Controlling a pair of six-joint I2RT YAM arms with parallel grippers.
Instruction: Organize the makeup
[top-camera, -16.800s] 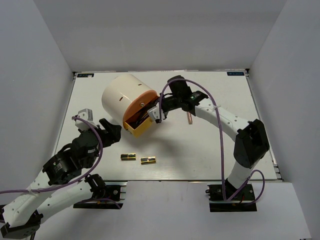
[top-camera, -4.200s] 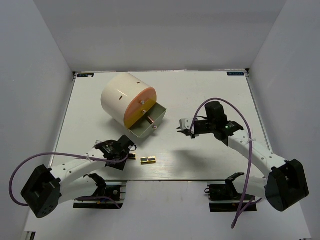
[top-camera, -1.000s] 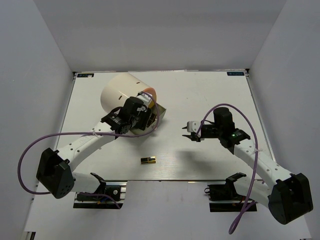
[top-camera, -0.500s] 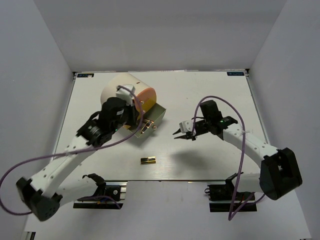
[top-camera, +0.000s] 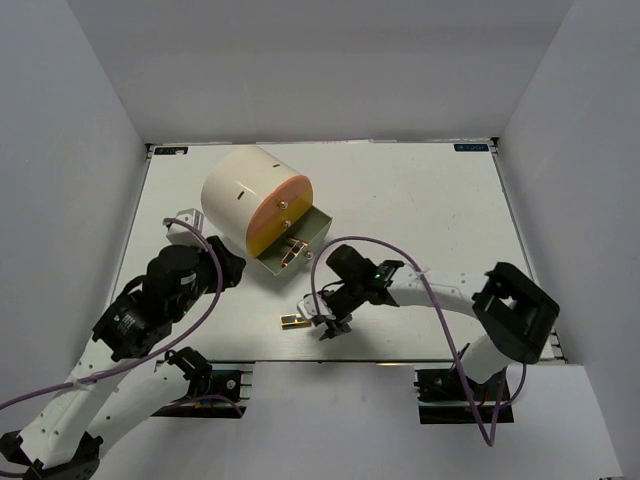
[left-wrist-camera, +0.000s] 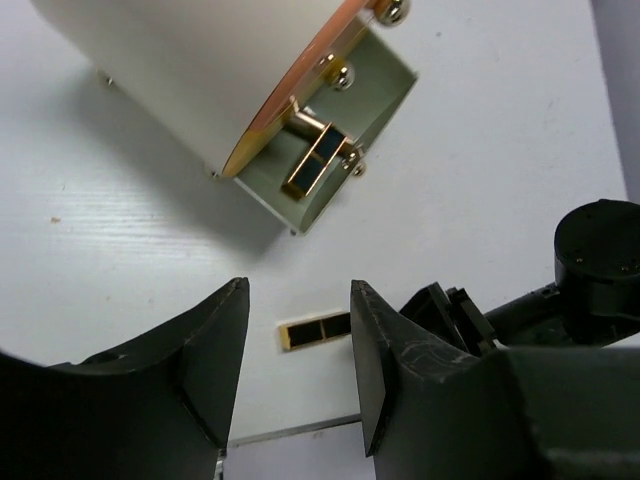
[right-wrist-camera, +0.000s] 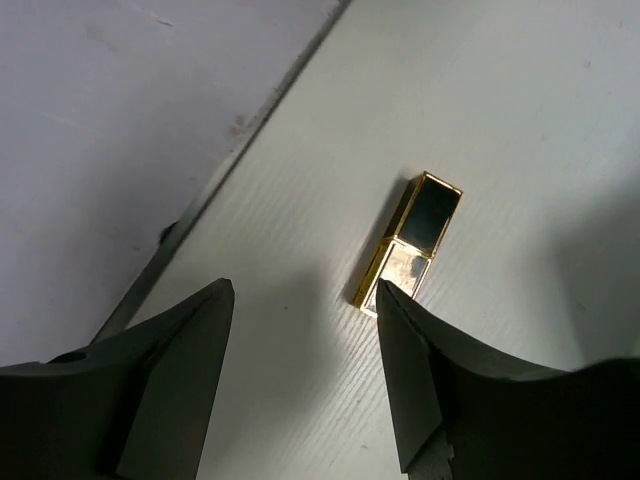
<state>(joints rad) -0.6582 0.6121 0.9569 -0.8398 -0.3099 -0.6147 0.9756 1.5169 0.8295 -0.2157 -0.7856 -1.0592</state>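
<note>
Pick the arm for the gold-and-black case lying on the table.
Right. The right gripper, open, hangs right beside the gold-and-black case; the left gripper, also open, sits farther back by the cream cylinder.

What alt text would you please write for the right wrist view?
A small gold-and-black case lies flat on the white table, just ahead of the open right gripper, which holds nothing. The table's edge runs diagonally at upper left.

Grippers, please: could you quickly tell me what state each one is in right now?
Left gripper: open, holding nothing.
Right gripper: open, holding nothing; a gold-and-black case lies just beyond its jaws.
</note>
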